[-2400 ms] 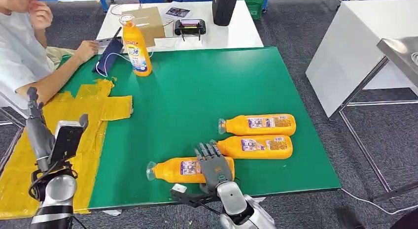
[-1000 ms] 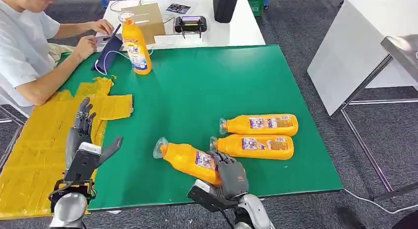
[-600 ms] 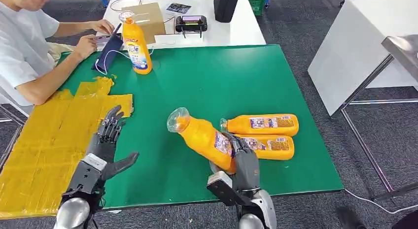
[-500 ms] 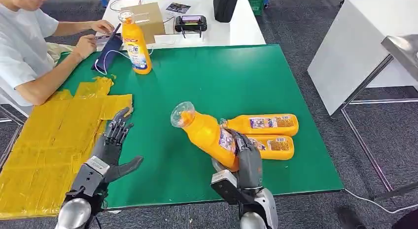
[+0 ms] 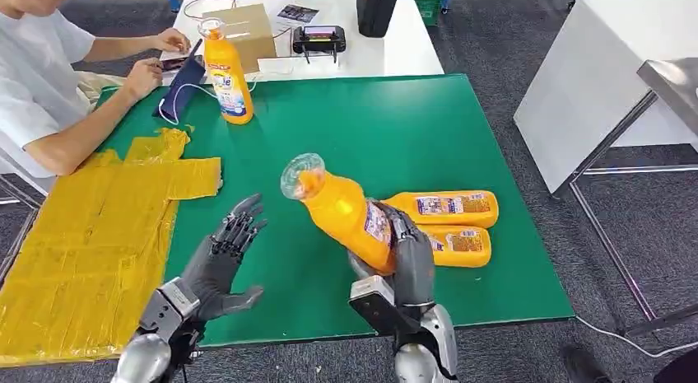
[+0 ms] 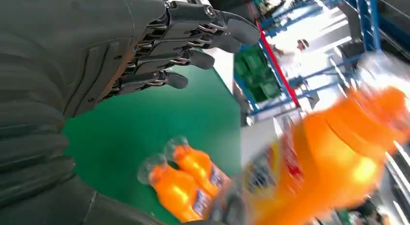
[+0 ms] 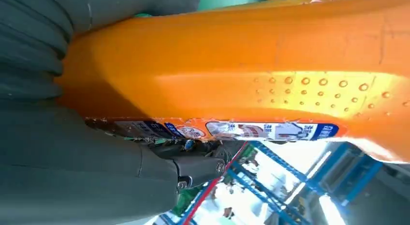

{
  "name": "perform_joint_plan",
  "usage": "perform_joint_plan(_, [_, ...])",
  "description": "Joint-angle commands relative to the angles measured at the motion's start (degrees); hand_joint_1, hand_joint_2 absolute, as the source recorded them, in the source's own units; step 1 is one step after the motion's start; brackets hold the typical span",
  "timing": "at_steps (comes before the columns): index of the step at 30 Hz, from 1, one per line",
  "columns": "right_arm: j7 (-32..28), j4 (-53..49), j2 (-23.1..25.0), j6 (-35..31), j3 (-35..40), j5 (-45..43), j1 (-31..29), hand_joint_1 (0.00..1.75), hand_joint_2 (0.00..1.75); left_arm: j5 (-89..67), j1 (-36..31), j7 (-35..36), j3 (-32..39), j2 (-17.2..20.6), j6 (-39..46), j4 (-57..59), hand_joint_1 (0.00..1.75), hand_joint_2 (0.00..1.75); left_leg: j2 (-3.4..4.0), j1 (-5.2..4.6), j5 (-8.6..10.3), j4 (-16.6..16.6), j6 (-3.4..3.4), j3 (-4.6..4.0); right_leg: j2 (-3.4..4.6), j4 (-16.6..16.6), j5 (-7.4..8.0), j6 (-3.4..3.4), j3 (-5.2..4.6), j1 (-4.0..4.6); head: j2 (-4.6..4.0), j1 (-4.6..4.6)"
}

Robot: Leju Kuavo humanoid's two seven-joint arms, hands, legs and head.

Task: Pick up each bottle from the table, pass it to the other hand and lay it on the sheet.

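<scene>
My head cam sits high, facing forward and down over the green table (image 5: 461, 136), left wrist cam close behind its hand, looking right across the table, right wrist cam tight against the held bottle (image 7: 251, 80), all three share that bottle.

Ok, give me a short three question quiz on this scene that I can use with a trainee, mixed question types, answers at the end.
1. True or false: the right hand holds an orange bottle lifted off the green table.
2. Multiple choice: the left hand is A) gripping a bottle, B) open with fingers spread over the table, C) resting on the yellow sheet.
3. How many bottles lie flat on the table beside the right hand, and how many stand upright near the person?

Key: 1 true. 2 B. 3 Two lie flat, one stands upright.
</scene>
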Motion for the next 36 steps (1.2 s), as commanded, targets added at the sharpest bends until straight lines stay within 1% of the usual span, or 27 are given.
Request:
perform_joint_plan(1, [-1.49,15.30,0.59,-2.84,8.45,2.19,-8.87,1.71,1.75,2.58,-4.92,0.09,-5.55,0.75,-1.19,6.28,0.00,1.75,-0.07,0.04,-0.03,-0.05,-0.02,0.17,0.22,-0.06,-0.02,-0.05,0.16,0.00,0.00,0.02])
perform_joint_plan(2, [-1.44,15.40,0.76,-2.97,8.57,2.19,-8.86,1.71,1.75,2.60,-4.97,0.11,-5.60,0.71,-1.18,6.30,0.00,1.75,-0.12,0.06,-0.08,-0.07,-0.04,0.30,0.41,-0.07,-0.06,-0.09,0.28,-0.01,0.00,0.02])
perform_joint_plan(4, [-1.44,15.40,0.76,-2.97,8.57,2.19,-8.86,1.71,1.75,2.60,-4.97,0.11,-5.60,0.71,-1.18,6.30,0.00,1.75,-0.11,0.04,-0.04,-0.06,-0.03,0.20,0.23,-0.07,-0.04,-0.05,0.20,0.00,0.00,0.02])
perform_joint_plan(5, [-1.44,15.40,0.76,-2.97,8.57,2.19,-8.86,1.71,1.75,2.60,-4.97,0.11,-5.60,0.71,-1.18,6.30,0.00,1.75,-0.18,0.06,-0.09,-0.06,-0.04,0.29,0.32,-0.07,-0.09,-0.07,0.30,-0.01,0.00,0.00])
perform_joint_plan(7, [-1.42,15.45,0.60,-3.07,8.67,2.16,-8.92,1.71,1.75,2.66,-4.95,0.11,-5.62,0.81,-1.16,6.30,0.00,1.75,-0.16,0.03,-0.04,-0.06,-0.02,0.20,0.18,-0.05,-0.07,-0.03,0.21,-0.02,0.00,0.02])
perform_joint_plan(8, [-1.52,15.48,0.21,-3.05,9.25,2.33,-9.13,1.75,1.75,2.87,-5.00,0.18,-5.66,0.84,-1.13,6.32,0.00,1.75,-0.24,0.05,-0.08,-0.07,-0.02,0.29,0.26,-0.07,-0.11,-0.05,0.31,-0.02,0.00,0.02])
perform_joint_plan(10, [-1.75,17.78,0.05,-3.44,12.91,4.46,-10.31,1.71,1.75,3.56,-5.85,0.72,-6.00,0.54,-0.82,7.00,0.00,1.75,-0.12,0.01,-0.03,-0.06,-0.01,0.13,0.17,-0.04,-0.05,-0.02,0.14,-0.03,0.00,0.04])
perform_joint_plan(11, [-1.73,18.65,0.08,-3.57,14.08,5.18,-10.65,1.69,1.75,3.78,-6.11,0.92,-6.06,0.47,-0.66,7.20,0.00,1.75,-0.18,0.05,-0.07,-0.05,-0.02,0.22,0.24,-0.06,-0.08,-0.04,0.25,-0.01,0.00,0.02])
perform_joint_plan(12, [-1.64,20.48,0.23,-4.16,16.49,6.74,-11.28,1.73,1.75,4.15,-6.61,1.12,-6.21,0.40,-0.40,7.55,0.00,1.75,-0.15,0.06,-0.06,-0.06,-0.03,0.20,0.25,-0.06,-0.07,-0.05,0.21,0.00,0.00,0.02])
perform_joint_plan(14, [-1.26,23.74,0.61,-4.98,20.36,8.22,-12.27,1.71,1.75,4.64,-7.14,1.48,-6.06,0.17,0.59,8.07,0.00,1.75,-0.18,0.08,-0.08,-0.05,-0.04,0.24,0.30,-0.07,-0.08,-0.07,0.26,0.02,0.00,0.02])
perform_joint_plan(16, [-1.07,25.55,0.73,-4.73,22.72,8.10,-12.95,1.71,1.75,5.21,-7.38,1.52,-5.74,0.05,1.16,8.35,0.00,1.75,-0.09,0.05,-0.03,-0.06,-0.04,0.13,0.21,-0.06,-0.04,-0.05,0.13,0.01,0.00,0.04])
perform_joint_plan(17, [-1.07,25.55,0.73,-4.73,22.72,8.10,-12.95,1.71,1.75,5.21,-7.38,1.52,-5.74,0.05,1.16,8.35,0.00,1.75,-0.18,0.08,-0.09,-0.08,-0.06,0.31,0.38,-0.09,-0.09,-0.09,0.31,0.01,0.00,0.00])
perform_joint_plan(19, [-0.67,26.97,0.66,-4.16,24.37,7.58,-13.68,1.71,1.75,5.75,-7.39,1.39,-5.04,-0.32,2.12,8.28,0.00,1.75,-0.18,0.04,-0.04,-0.08,-0.04,0.18,0.20,-0.06,-0.07,-0.05,0.18,0.00,0.00,0.02])
perform_joint_plan(20, [-0.43,27.25,0.52,-3.73,24.82,7.28,-13.93,1.71,1.75,5.64,-7.43,1.43,-4.77,-0.50,2.88,8.22,0.00,1.75,-0.26,0.08,-0.10,-0.07,-0.05,0.31,0.30,-0.07,-0.13,-0.08,0.32,0.01,0.00,0.02])
perform_joint_plan(22, [0.03,27.63,0.19,-4.17,25.34,6.83,-13.97,1.68,1.75,4.28,-7.79,2.18,-4.64,-1.10,5.67,8.22,0.00,1.75,-0.16,0.05,-0.04,-0.05,-0.02,0.15,0.16,-0.06,-0.07,-0.03,0.15,0.01,0.00,0.00])
perform_joint_plan(23, [0.10,28.03,0.13,-4.15,25.74,6.67,-14.14,1.71,1.75,4.44,-7.92,2.24,-4.55,-1.32,6.09,8.17,0.00,1.75,-0.29,0.09,-0.10,-0.04,-0.03,0.24,0.24,-0.07,-0.13,-0.06,0.27,0.02,0.00,0.04])
perform_joint_plan(24, [0.25,28.35,0.09,-4.24,25.92,6.52,-14.22,1.75,1.75,4.62,-7.95,2.11,-4.33,-1.66,6.74,8.00,0.00,1.75,-0.30,0.07,-0.06,-0.05,-0.02,0.20,0.15,-0.07,-0.11,-0.04,0.23,0.01,0.00,0.02])
perform_joint_plan(25, [0.27,28.46,0.09,-4.26,25.98,6.42,-14.27,1.75,1.75,4.60,-7.93,2.01,-4.31,-1.74,7.06,7.91,0.00,1.75,-0.25,0.05,-0.02,-0.05,-0.02,0.11,0.07,-0.06,-0.08,-0.02,0.12,0.00,0.00,0.02])
perform_joint_plan(28, [0.27,28.46,0.09,-4.26,25.98,6.42,-14.27,1.75,1.75,4.60,-7.93,2.01,-4.31,-1.74,7.06,7.91,0.00,1.75,-0.40,0.08,-0.10,-0.06,-0.03,0.28,0.15,-0.09,-0.17,-0.06,0.31,0.00,0.00,0.02])
perform_joint_plan(29, [0.27,28.46,0.09,-4.26,25.98,6.42,-14.27,1.75,1.75,4.60,-7.93,2.01,-4.31,-1.74,7.06,7.91,0.00,1.75,-0.32,0.07,-0.06,-0.06,-0.03,0.19,0.11,-0.08,-0.12,-0.05,0.21,0.01,0.00,0.02])
perform_joint_plan(31, [0.27,28.46,0.09,-4.26,25.98,6.42,-14.27,1.75,1.75,4.60,-7.93,2.01,-4.31,-1.74,7.06,7.91,0.00,1.75,-0.54,0.10,-0.15,-0.03,-0.05,0.35,0.16,-0.06,-0.24,-0.09,0.42,0.00,0.00,0.02])
perform_joint_plan(32, [0.27,28.46,0.09,-4.26,25.98,6.42,-14.27,1.71,1.75,4.60,-7.93,2.01,-4.31,-1.74,7.06,7.91,0.00,1.75,-0.37,0.08,-0.05,-0.06,-0.04,0.19,0.05,-0.09,-0.13,-0.05,0.22,0.02,0.00,0.02])
perform_joint_plan(33, [0.34,28.48,0.10,-4.16,26.01,6.31,-14.34,1.75,1.75,4.52,-7.72,1.71,-4.18,-1.94,7.64,7.59,0.00,1.75,-0.44,0.08,-0.08,-0.06,-0.04,0.26,0.11,-0.06,-0.18,-0.07,0.30,0.00,0.00,0.02])
perform_joint_plan(34, [0.44,28.55,0.07,-4.02,26.16,6.12,-14.46,1.69,1.75,4.66,-7.44,1.03,-4.12,-2.26,8.39,7.04,0.00,1.75,-0.47,0.10,-0.11,-0.06,-0.05,0.32,0.16,-0.09,-0.20,-0.08,0.37,0.01,0.00,0.02])
perform_joint_plan(35, [0.47,28.61,0.07,-4.02,26.20,6.09,-14.52,1.71,1.75,4.80,-7.28,0.73,-4.06,-2.39,8.63,6.73,1.13,1.75,-0.45,0.08,-0.11,-0.06,-0.04,0.32,0.18,-0.07,-0.20,-0.08,0.34,0.00,0.00,0.00])
perform_joint_plan(36, [0.56,28.84,0.15,-3.90,26.29,5.98,-14.76,1.71,1.75,4.86,-6.87,-0.04,-4.05,-2.64,9.43,5.94,1.75,1.75,-0.34,0.07,-0.06,-0.02,-0.03,0.14,0.09,-0.05,-0.13,-0.04,0.15,0.01,0.00,0.04])
